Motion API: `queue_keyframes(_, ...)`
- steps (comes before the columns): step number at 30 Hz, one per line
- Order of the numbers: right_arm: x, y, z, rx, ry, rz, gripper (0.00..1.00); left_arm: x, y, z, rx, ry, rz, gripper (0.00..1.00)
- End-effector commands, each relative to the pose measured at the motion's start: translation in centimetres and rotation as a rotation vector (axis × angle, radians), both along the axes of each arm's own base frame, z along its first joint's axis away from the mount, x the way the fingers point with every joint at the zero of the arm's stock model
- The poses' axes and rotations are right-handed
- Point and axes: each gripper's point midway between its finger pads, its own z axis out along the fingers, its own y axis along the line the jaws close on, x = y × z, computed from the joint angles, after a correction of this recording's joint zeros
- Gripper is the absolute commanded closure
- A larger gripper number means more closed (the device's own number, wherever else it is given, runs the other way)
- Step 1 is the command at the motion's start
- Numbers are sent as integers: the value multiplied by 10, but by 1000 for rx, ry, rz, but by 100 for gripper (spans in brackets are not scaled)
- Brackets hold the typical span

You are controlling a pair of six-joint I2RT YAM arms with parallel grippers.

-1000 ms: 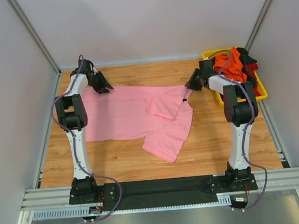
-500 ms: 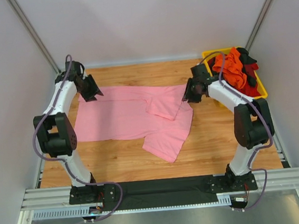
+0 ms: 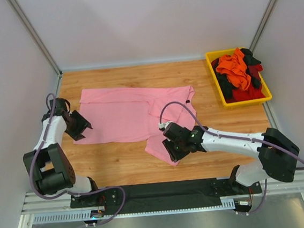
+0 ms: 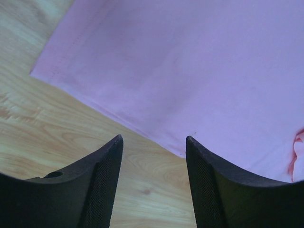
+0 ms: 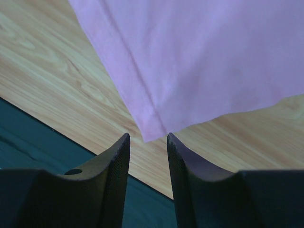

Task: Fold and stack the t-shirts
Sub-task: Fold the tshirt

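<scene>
You have let go of the far edge of the light pink t-shirt (image 3: 133,113) and brought both arms round to its near side, so the first fold looks finished and the next grasp is being lined up. The left gripper (image 3: 81,124) now hovers at the shirt's left hem, just short of the near-left corner. In its wrist view the left gripper (image 4: 153,138) has its jaws well apart, with only bare wood and the hem edge showing between them. The right gripper (image 3: 172,147) has reached across low to the pointed corner of cloth nearest the bases. Its own camera shows the right gripper (image 5: 148,136) with a narrower gap and that corner just at the tips. You cannot tell from that angle whether the cloth is already inside the gap or lies just beyond it, but nothing is pinched. The shirt lies spread on the table (image 3: 223,123), one flap doubled over near its right side, and the far side has already been folded in over the body. The orange, red and black shirts (image 3: 238,73) wait heaped in the yellow bin (image 3: 214,81) at the far right. Against the frame a second ago, both grippers stood at the far corners with tighter jaws, and the right arm was up beside the bin. The shirt's outline has hardly shifted, so your release left it flat.
</scene>
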Motion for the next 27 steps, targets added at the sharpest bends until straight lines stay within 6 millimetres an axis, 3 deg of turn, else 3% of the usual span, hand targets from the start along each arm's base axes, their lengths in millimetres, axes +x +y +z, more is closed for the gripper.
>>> queue_keyframes(1, -1, 2, 0, -22, -100, 92, 61, 7, 10, 7, -10, -75, 43, 37)
queue_keyframes(10, -19, 13, -13, -63, -115, 261, 61, -7, 36, -12, -13, -33, 110, 37)
queue_keyframes(18, -23, 12, -37, -105, -74, 278, 64, -12, 44, -19, -32, -26, 179, 41)
queue_keyframes(21, -20, 8, -45, -142, -71, 253, 71, -12, 44, -21, -37, -16, 182, 40)
queue_keyframes(25, -17, 2, -41, -159, -87, 223, 99, -15, 52, -19, 2, -41, 247, 39)
queue_keyframes(26, -15, 3, -35, -154, -100, 213, 100, -21, 49, -25, -3, -39, 267, 39)
queue_keyframes(27, -15, 0, -31, -159, -104, 206, 100, -19, 48, -18, -9, -82, 282, 39)
